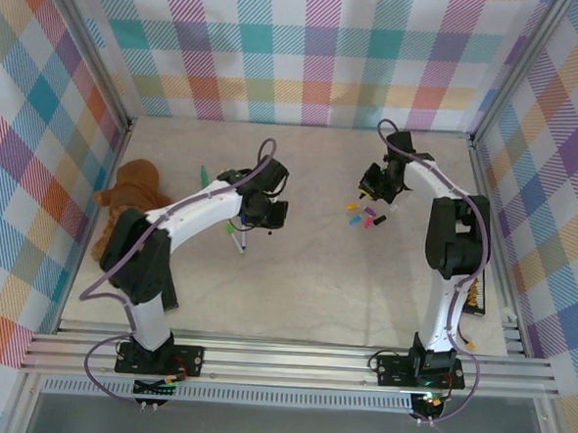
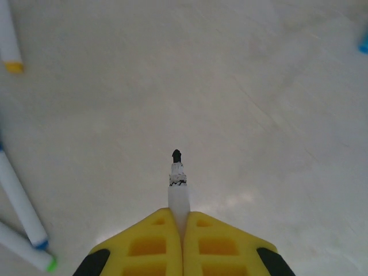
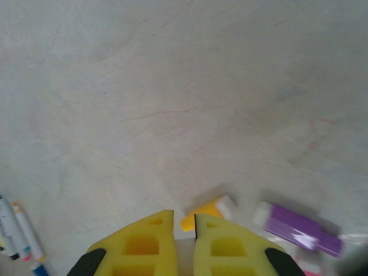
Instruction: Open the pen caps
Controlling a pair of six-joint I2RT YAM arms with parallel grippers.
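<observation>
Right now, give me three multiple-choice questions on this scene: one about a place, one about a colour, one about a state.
1. Where is the teddy bear?
A) on the robot's left
B) on its right
C) between the arm bases
2. What colour is the tip of the pen in the left end effector?
A) red
B) black
C) green
3. What state is that pen in?
A) capped
B) uncapped
C) lying loose on the table
Answers: 1 A, it lies at the far left of the top view; 2 B, the tip shows black; 3 B, the bare tip sticks out of the shut end effector.
</observation>
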